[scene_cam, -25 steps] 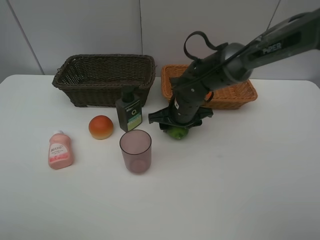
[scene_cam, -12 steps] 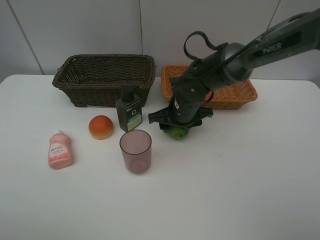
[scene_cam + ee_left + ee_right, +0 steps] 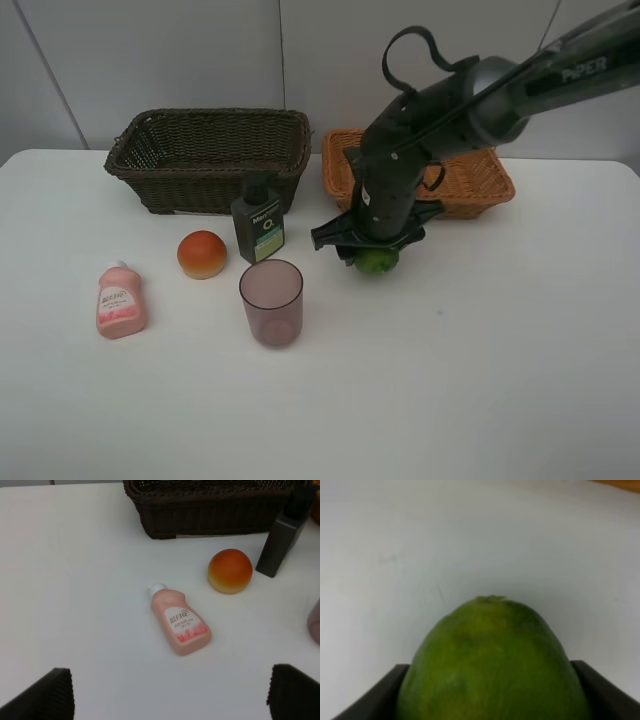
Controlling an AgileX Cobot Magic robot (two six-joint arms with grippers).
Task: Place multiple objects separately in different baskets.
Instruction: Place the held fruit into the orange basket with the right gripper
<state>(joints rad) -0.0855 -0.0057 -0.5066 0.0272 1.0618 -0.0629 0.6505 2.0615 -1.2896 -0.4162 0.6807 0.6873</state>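
My right gripper (image 3: 373, 255) is shut on the green lime (image 3: 377, 261) and holds it just above the table, in front of the light orange-tan basket (image 3: 478, 190). The lime fills the right wrist view (image 3: 492, 665) between the dark fingers (image 3: 370, 697). The dark brown basket (image 3: 210, 160) stands at the back left. The dark green bottle (image 3: 258, 225), the peach-like fruit (image 3: 202, 254), the pink bottle (image 3: 120, 300) and the purple cup (image 3: 271, 302) sit on the table. My left gripper (image 3: 170, 695) is open, off to the near side of the pink bottle (image 3: 180, 624). The mandarin is hidden.
The white table (image 3: 480, 380) carries everything. The left wrist view also shows the peach-like fruit (image 3: 229, 571), the green bottle (image 3: 281, 545) and the dark basket's wall (image 3: 210, 515). A grey wall stands behind the baskets.
My right gripper has lifted slightly and moved right with the lime in it. The left arm's side and the other objects have not moved.
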